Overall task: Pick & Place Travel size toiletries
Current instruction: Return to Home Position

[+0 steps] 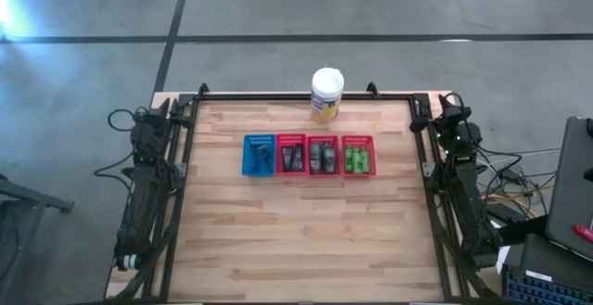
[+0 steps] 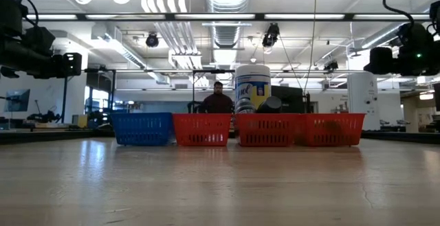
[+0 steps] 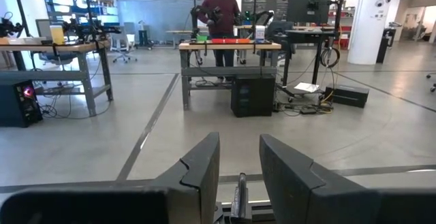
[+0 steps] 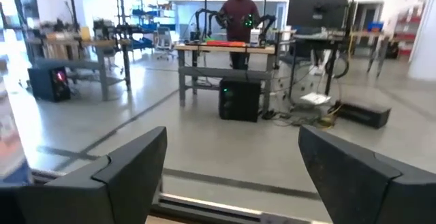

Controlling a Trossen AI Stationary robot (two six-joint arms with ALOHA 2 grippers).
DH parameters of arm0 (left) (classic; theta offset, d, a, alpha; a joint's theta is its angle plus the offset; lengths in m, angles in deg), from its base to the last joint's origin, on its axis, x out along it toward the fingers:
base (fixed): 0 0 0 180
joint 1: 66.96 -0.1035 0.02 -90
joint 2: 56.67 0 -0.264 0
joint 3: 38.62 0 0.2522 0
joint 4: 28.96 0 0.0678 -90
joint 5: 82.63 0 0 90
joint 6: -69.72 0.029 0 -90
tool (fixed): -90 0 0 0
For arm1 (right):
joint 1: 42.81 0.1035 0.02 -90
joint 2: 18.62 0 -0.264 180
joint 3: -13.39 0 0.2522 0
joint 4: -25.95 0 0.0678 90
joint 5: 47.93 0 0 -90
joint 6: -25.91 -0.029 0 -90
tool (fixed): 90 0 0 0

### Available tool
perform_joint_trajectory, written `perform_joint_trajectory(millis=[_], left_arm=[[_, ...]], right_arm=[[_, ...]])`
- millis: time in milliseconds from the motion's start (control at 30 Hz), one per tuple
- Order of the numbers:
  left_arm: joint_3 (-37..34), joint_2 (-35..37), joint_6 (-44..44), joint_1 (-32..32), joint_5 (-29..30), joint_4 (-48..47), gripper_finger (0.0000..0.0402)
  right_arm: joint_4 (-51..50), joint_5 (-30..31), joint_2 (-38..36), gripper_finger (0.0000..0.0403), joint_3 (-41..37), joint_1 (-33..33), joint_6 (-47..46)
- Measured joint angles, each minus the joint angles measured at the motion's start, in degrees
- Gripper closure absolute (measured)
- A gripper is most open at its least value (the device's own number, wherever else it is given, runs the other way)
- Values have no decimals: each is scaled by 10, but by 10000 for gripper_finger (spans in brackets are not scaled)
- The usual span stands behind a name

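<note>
The toiletries lie in a row of four small slotted baskets at the table's middle. Bright green mini bottles (image 1: 358, 161) fill the rightmost red basket (image 2: 333, 129). Dark grey tubes (image 1: 322, 158) are in the red basket beside it, and one dark tube end (image 2: 269, 105) pokes above its rim. Dark tubes (image 1: 291, 158) sit in the third red basket, and dark items (image 1: 262, 160) in the blue basket (image 2: 142, 128). My left gripper (image 3: 238, 146) is parked at the far left corner, open by a narrow gap. My right gripper (image 4: 231, 139) is parked at the far right corner, wide open. Neither touches anything.
A white-lidded yellow canister (image 1: 327, 95) stands upright at the far edge, behind the baskets. A black frame rail (image 1: 306, 97) runs along the table's edges. Bare wood lies between the baskets and the near edge (image 1: 306, 249). A person (image 3: 221, 9) stands at a bench in the room beyond.
</note>
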Motion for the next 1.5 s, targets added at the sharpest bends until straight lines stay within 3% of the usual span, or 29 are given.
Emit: perform_joint_trajectory(millis=[333,933,1500], left_arm=[[0,0,0,0,0,0,291],[0,0,0,0,0,0,291],[0,0,0,0,0,0,291]], right_arm=[[0,0,0,43,0,0,-88],[0,0,5,78,0,2,-88],[-1,0,5,45,0,2,-88]])
